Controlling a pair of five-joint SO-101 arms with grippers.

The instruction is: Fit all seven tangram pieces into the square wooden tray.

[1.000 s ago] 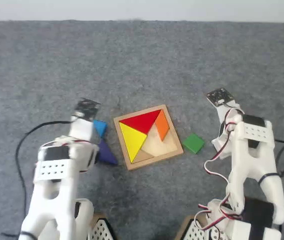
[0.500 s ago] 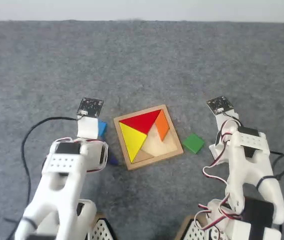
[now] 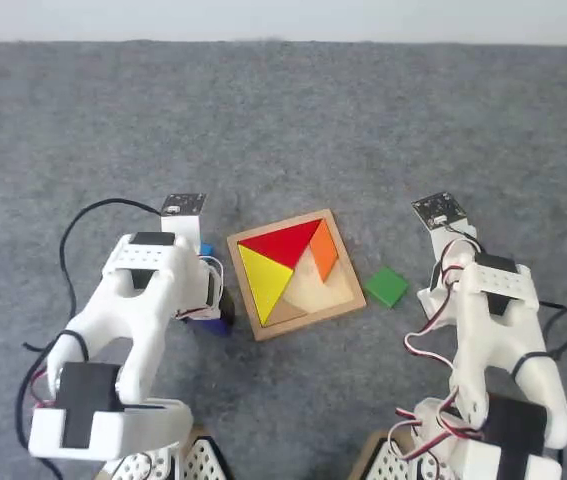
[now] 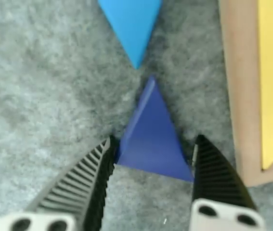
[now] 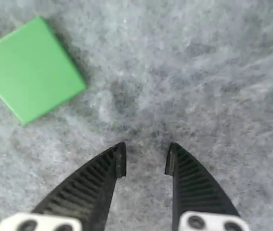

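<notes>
"High view first: what is on the bench?"

"A square wooden tray (image 3: 315, 291) sits slightly turned in the middle of the grey bench (image 3: 363, 120). A red triangle (image 3: 281, 243), a yellow triangle (image 3: 263, 280) and an orange piece (image 3: 324, 250) already lie in it, with bare wood showing beside them. A green square (image 3: 386, 286) lies just beside the tray, toward my right arm (image 3: 493, 320). My left arm (image 3: 133, 310) bends over the spot just beside the tray's opposite edge."

"And the left wrist view?"

"My left hand (image 4: 154, 141) is open. Its fingers (image 4: 85, 178) straddle the broad end of a dark blue triangle (image 4: 151, 137) lying flat on the bench. Nothing is gripped yet, and I can't tell whether the hand touches the piece. I judge it is placed so that closing would pinch the piece across its width. A light blue piece (image 4: 132, 21) lies point to point with the triangle, a small gap between them. The tray's rim runs close alongside."

"Right wrist view?"

"My right hand (image 5: 146, 147) hangs over bare bench, partly open and holding nothing. The green square lies near it but off to one side, not between the fingers. I read this arm as parked clear so the left one has room."
</notes>
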